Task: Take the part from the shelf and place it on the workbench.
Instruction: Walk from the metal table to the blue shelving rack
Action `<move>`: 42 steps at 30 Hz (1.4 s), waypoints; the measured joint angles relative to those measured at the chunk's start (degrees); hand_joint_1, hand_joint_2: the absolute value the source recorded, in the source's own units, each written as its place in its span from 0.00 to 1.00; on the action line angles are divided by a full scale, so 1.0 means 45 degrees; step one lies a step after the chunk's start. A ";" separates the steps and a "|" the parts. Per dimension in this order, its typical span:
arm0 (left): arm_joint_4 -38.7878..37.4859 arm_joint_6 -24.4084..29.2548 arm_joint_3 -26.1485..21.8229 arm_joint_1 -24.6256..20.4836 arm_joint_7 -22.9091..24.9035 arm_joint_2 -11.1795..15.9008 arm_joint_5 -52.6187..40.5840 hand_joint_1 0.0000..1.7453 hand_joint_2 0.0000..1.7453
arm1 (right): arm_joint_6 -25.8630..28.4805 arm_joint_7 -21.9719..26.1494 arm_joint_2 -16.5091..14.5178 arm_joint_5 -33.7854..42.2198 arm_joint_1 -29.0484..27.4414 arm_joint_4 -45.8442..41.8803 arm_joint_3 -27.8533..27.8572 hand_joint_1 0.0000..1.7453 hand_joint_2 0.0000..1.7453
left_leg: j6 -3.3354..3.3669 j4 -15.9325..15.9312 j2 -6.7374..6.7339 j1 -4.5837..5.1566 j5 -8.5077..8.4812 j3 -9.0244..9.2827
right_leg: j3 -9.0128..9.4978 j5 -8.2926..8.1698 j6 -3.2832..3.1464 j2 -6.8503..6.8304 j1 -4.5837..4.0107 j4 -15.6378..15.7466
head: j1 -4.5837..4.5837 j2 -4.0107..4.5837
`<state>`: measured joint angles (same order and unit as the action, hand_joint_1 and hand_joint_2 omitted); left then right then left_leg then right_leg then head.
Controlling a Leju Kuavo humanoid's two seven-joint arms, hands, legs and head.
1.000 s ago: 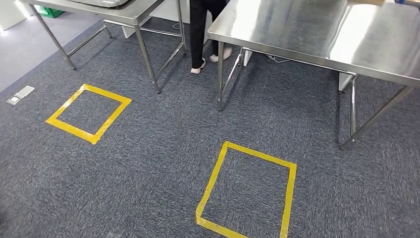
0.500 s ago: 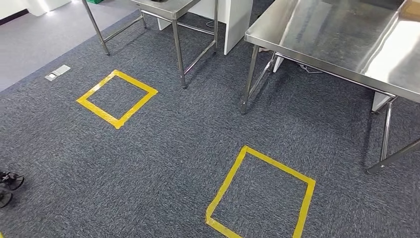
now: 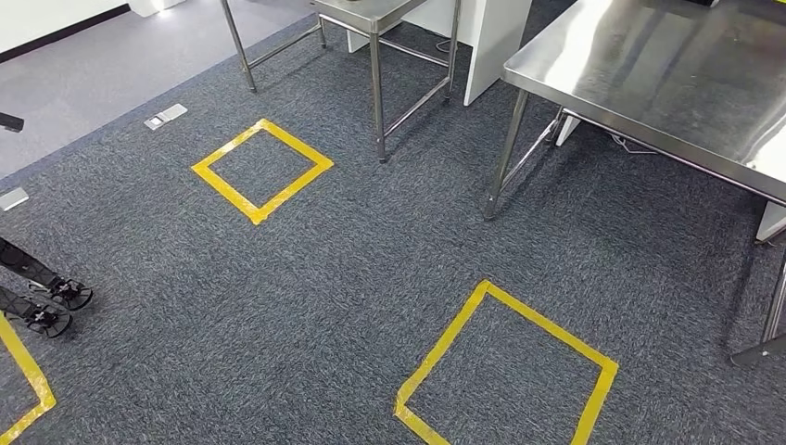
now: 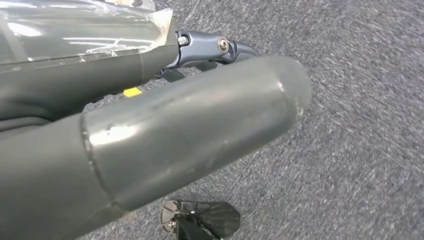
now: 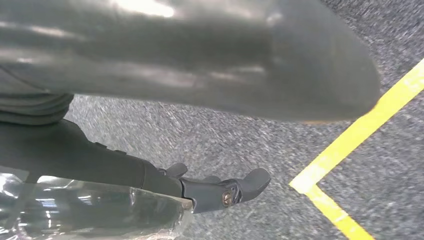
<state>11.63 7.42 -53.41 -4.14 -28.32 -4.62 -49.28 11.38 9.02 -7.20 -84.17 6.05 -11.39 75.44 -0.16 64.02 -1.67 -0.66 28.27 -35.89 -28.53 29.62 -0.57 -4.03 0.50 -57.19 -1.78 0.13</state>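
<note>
The steel worktop (image 3: 667,83) stood at the right, its near edge slanting above open grey carpet (image 3: 352,269). Two yellow tape squares lay on that carpet, one (image 3: 440,343) in front of the worktop's corner leg, the other (image 3: 226,195) near a smaller steel table (image 3: 371,11). Another robot's black feet (image 3: 56,297) stood at the left edge. The left hand (image 4: 190,130) and right hand (image 5: 200,55) hung over the carpet, thumb and fingers apart, holding nothing. Where the part was could not be told.
</note>
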 joint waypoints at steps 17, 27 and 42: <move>-0.0005 -0.0064 -0.0012 -0.0194 0.0074 -0.0012 -0.0142 0.00 0.00 | 0.0001 0.0245 -0.0032 0.0058 0.0037 0.0010 -0.0033 0.00 0.00 | 0.0473 -0.1410 0.1639 0.0133 -0.0631 0.0566 | -0.0384 0.0034 0.0697 0.1568 0.0163 -0.0324 | 0.0134 0.0000; -0.0012 -0.0029 -0.0059 -0.0149 0.0171 -0.0022 0.0018 0.00 0.00 | 0.0041 0.0259 -0.0100 -0.0119 0.0025 0.0013 -0.0175 0.00 0.00 | -0.0079 0.2163 0.0496 -0.0050 0.1014 -0.1298 | -0.0133 -0.0128 -0.0017 0.0372 0.0030 0.0025 | 0.0009 0.0000; -0.0011 -0.0108 -0.0212 -0.0384 0.0393 -0.0081 -0.0005 0.00 0.00 | 0.0041 0.0210 -0.0140 -0.0279 0.0173 0.0015 -0.0576 0.00 0.00 | 0.0627 -0.1403 0.0795 0.0040 -0.0665 0.0482 | -0.1709 0.1706 0.0328 0.0803 0.0017 -0.3645 | 0.0125 0.0000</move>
<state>11.58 6.93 -54.36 -5.87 -26.55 -4.98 -49.30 11.56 9.96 -7.82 -85.43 6.83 -11.32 72.85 2.66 57.71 1.91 -0.48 25.28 -33.72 -36.22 37.30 0.91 -0.41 0.58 -73.59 -1.22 0.13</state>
